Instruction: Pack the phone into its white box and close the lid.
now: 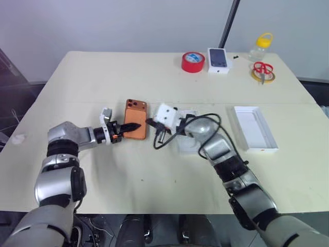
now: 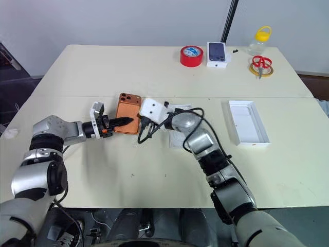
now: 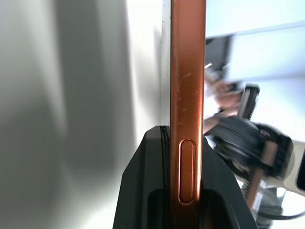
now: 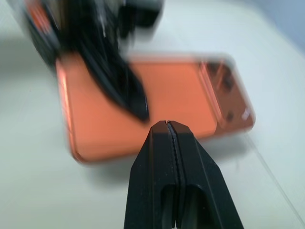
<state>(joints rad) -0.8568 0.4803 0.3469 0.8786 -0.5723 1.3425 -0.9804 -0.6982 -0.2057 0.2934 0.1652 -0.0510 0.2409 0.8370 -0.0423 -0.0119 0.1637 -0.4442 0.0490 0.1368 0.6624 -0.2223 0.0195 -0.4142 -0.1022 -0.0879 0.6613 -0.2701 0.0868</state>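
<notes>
I am pinching the phone by its long edge in my left gripper, holding it off the table so it can travel. My right gripper is hovering just beside it, fingers pressed together on nothing, while the white box is waiting well off to the right.

Red tape roll: far side of table, well beyond both grippers, lying flat.
Small white box with dark phone picture: just beside the tape roll, well apart from right gripper.
Red-handled scissors: far corner, resting on a yellow ring, well beyond right gripper.
Clear bottle with yellow cap: upright, just behind the scissors.
White box tray: flat on table, under right arm, near right gripper.
</notes>
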